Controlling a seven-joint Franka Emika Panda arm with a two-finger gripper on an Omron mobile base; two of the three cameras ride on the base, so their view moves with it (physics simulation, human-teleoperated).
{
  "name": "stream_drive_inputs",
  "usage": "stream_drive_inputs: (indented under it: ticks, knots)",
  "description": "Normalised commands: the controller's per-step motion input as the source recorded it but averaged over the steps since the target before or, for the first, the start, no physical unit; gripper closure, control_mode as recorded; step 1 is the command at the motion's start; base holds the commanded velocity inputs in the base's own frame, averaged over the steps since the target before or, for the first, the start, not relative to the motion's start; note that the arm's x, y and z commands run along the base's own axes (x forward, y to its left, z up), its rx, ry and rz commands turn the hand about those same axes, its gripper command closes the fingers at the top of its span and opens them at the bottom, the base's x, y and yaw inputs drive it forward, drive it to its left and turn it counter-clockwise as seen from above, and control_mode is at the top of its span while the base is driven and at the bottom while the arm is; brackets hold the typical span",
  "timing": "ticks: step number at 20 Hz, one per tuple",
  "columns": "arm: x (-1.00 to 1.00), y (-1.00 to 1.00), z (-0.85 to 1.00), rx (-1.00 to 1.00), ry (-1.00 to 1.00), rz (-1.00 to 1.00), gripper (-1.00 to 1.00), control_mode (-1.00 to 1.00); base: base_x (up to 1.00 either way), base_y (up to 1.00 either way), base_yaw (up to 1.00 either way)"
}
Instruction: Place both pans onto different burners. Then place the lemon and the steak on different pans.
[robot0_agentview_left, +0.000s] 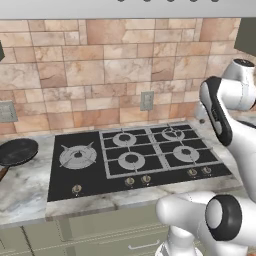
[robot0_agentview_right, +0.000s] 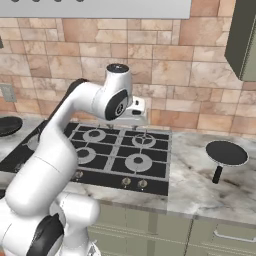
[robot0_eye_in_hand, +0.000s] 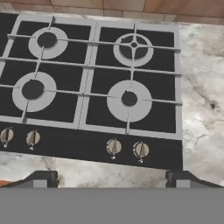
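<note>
The black glass cooktop (robot0_agentview_left: 135, 160) sits in the middle of the left base view, set into a pale marbled stone counter (robot0_agentview_left: 25, 187), with grey metal grates over its round grey gas burner rings (robot0_agentview_left: 131, 160). A larger star-shaped burner (robot0_agentview_left: 78, 156) lies on the left part of the glass. Small round brass knobs (robot0_agentview_left: 145, 179) line the cooktop's near edge.

At the left edge of that frame, a round shallow black frying pan with a brown wooden handle (robot0_agentview_left: 17, 151) rests on the counter, beside the cooktop and off the burners. In the right base view, a second round black frying pan with a thin black handle (robot0_agentview_right: 226, 153) lies on the counter at the right of the frame, well apart from the cooktop.

In the hand view the claw (robot0_eye_in_hand: 112, 178) hangs above the cooktop's near edge, its two dark fingertips (robot0_eye_in_hand: 40, 178) spread wide at the bottom corners of the frame with nothing between them. Four burner rings and four knobs lie beneath it.

A tan stone-tile wall (robot0_agentview_left: 110, 65) rises behind the counter.
</note>
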Motion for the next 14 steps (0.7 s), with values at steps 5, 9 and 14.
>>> stream_drive_inputs:
  ticks: [5,9,14]
  knots:
    - [0.00,-0.83,-0.28,-0.05,0.00,-0.05,-1.00,-1.00,0.00,0.00,0.00]
    - [0.00,-0.77,-0.38,-0.05,0.00,-0.07,-1.00,-1.00,0.00,0.00,0.00]
    - [0.00,-0.75,-0.39,-0.01,0.01,-0.07,-1.00,-1.00,0.00,0.00,0.00]
